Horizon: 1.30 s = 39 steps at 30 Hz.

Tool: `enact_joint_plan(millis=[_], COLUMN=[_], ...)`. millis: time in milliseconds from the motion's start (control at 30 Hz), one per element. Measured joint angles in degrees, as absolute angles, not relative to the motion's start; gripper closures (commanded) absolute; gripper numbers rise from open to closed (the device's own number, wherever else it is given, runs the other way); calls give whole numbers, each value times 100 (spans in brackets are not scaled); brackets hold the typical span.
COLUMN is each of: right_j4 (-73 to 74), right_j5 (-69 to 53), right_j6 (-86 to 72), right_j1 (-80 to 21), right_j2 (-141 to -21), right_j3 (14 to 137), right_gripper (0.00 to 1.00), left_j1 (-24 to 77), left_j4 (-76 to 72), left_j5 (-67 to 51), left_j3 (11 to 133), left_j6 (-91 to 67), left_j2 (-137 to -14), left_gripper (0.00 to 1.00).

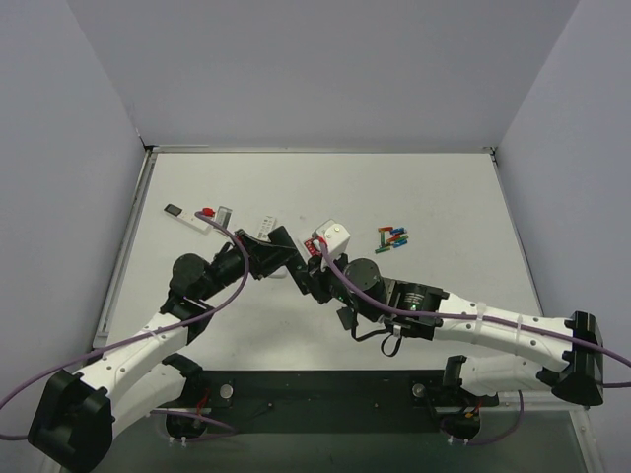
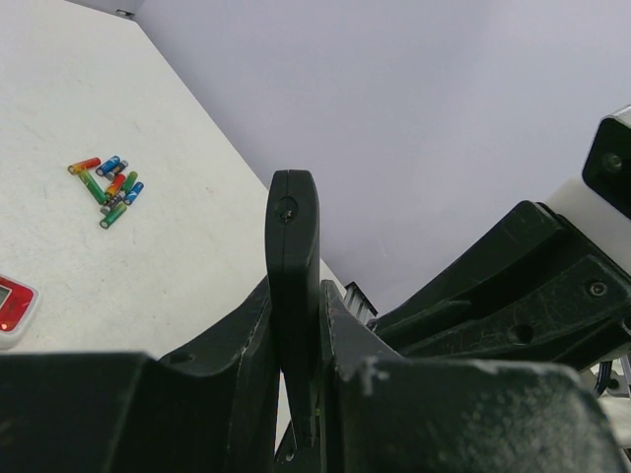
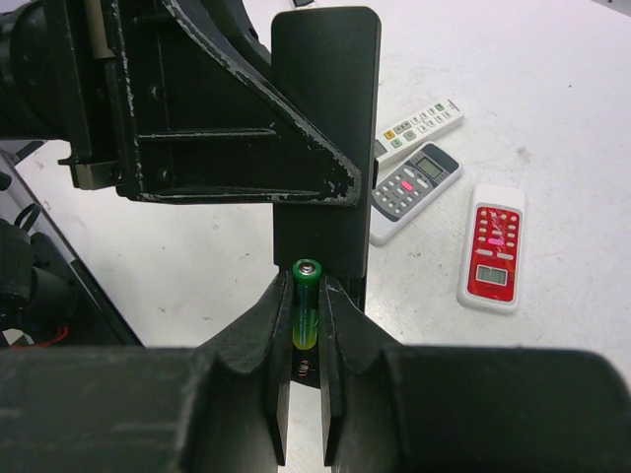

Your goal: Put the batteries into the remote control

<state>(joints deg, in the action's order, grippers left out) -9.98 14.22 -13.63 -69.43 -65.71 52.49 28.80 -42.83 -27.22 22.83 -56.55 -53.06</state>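
Left gripper: jaws clamped on a black flat remote-shaped slab, held on edge above the white table.
Right gripper: jaws pinched on a green cylindrical battery, tip at the slab's lower end.
Loose batteries: small green, red and blue cylinders heaped on the table.
Long slim white remote: flat on the table, just beside a grey-faced remote.

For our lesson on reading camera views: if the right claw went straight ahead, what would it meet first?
The black bar in the left claw, seemingly just beyond the green battery in the right claw.
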Motion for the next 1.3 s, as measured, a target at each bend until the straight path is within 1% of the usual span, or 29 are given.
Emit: enact_joint_plan(millis=[700,867,933,1067,1233,1300], right_j4=[-792,-794,-794,-794,-792,-790], right_j5=[1638,1745,1769,1802,1811,1811], right_j6=[-1260,-1345,-1374,-1455,-1496,-1496], right_j1=[-7098,-7133,-7135,-7135,-7142,-7142], right_j2=[-6858,-6921,-6941,-6989,-7067,-7094], right_j3=[5277,5280,5282,5293,5293,5295], right_gripper=[100,89,88,80,77,73], left_j1=[2877,2877,2877,2877,2877,2877], left_j4=[-4303,-4265,-4265,-4268,-4313,-4311], left_j5=[-2530,-2510,-2486,-2460,-2449,-2447], left_j3=[2119,2093,2069,2045,2018,2005], left_j6=[-5653,-5634,-5629,-5634,-5636,-5636], left_j2=[-5179,-5175,-5172,-5172,-5172,-5172], left_gripper=[100,100,100,100,100,100])
